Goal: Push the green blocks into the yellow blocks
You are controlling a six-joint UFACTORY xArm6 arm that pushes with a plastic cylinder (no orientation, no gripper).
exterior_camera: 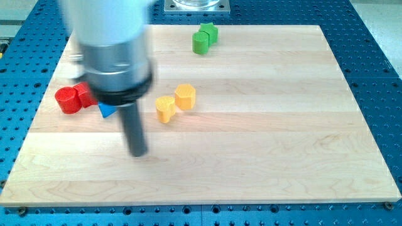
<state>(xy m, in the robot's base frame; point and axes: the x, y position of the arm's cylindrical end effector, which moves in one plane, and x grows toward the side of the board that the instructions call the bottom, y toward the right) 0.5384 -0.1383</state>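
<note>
Two green blocks touch each other at the view's top: a rounded one (200,43) and a blocky one (209,31) behind it. Two yellow blocks sit together near the board's middle: a hexagon (185,96) and a rounded one (165,108) to its left. My tip (138,153) rests on the board below and left of the yellow blocks, apart from them and far from the green ones.
Two red blocks (68,99) (83,94) lie at the view's left. A blue triangle (107,110) shows partly behind the rod's housing (116,59). The wooden board (264,144) sits on a blue perforated table.
</note>
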